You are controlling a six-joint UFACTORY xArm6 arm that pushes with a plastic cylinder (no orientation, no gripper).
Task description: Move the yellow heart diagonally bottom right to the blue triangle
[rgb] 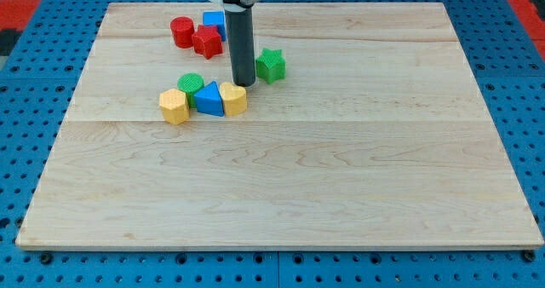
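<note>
The yellow heart (233, 99) lies on the wooden board, touching the right side of the blue triangle (209, 100). My tip (243, 83) is just above the heart's upper right edge, close to it or touching it. The rod rises from there to the view's top. The green star (271, 65) sits just right of the rod.
A yellow hexagon (174, 106) lies left of the blue triangle, with a green cylinder (191, 84) above them. A red cylinder (181, 31), a red star (206, 42) and a blue cube (215, 20) cluster at the top left. The board's (341, 169) edges border a blue pegboard.
</note>
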